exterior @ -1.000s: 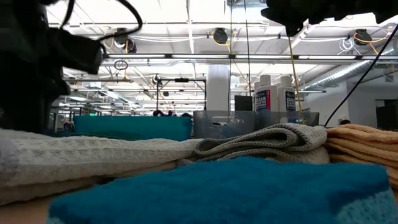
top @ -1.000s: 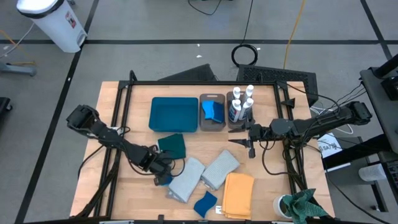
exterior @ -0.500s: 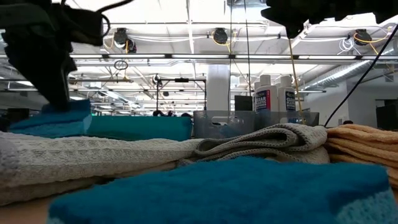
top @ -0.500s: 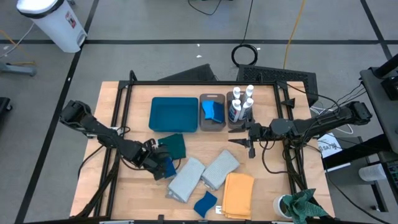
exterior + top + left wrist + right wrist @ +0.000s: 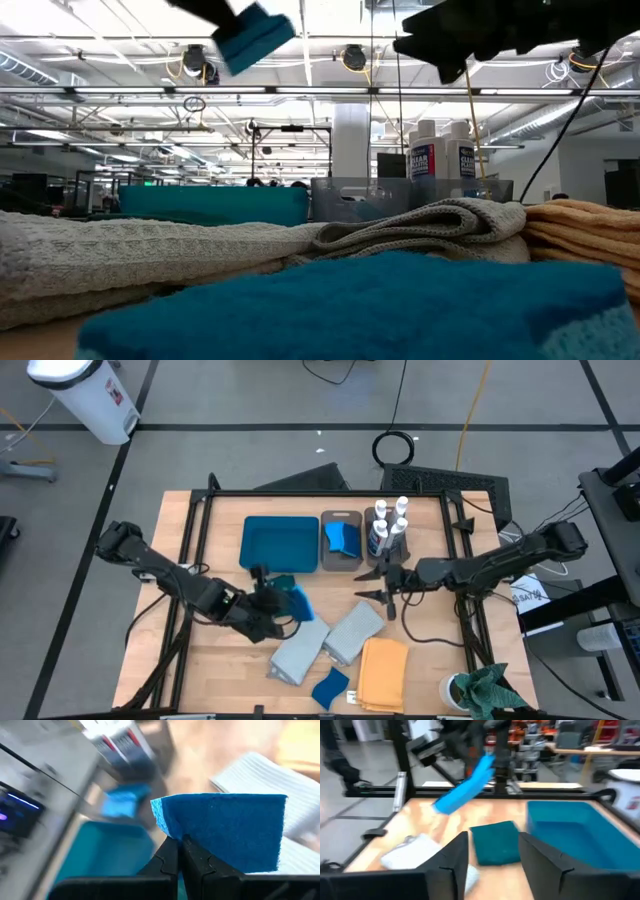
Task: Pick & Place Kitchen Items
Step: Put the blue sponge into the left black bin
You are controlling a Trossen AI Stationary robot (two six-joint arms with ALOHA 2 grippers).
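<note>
My left gripper (image 5: pixel 278 606) is shut on a small blue sponge (image 5: pixel 301 602), high over the table's middle; the sponge also shows in the low view (image 5: pixel 255 35) and the right wrist view (image 5: pixel 465 790). My right gripper (image 5: pixel 376 586) is open and empty, right of the sponge and in front of the bottle bin. A dark teal cloth (image 5: pixel 281 585) lies flat under the left gripper. Two pale grey cloths (image 5: pixel 300 650) (image 5: pixel 352 632), a mustard cloth (image 5: pixel 383 672) and a second blue sponge (image 5: pixel 330 687) lie on the near part of the table. My left gripper pinches the sponge between its two fingers (image 5: pixel 182 862) at one edge near a corner (image 5: pixel 186 834). The sponge is lifted clear of the table. In the right wrist view it slants down and away from the fingers (image 5: pixel 492 767).
A flat teal tray (image 5: pixel 278 543) sits at the far middle, with a grey-brown bin (image 5: pixel 341 555) holding a blue sponge beside it, then a bin of white bottles (image 5: pixel 388 525). A green rag (image 5: pixel 487 690) sits at the near right corner. A black frame edges the table.
My left gripper has taken the blue sponge from the table beside the left grey cloth, lifted it well clear and carried it toward the table's right and far side. My right gripper has moved a little toward the table's left.
</note>
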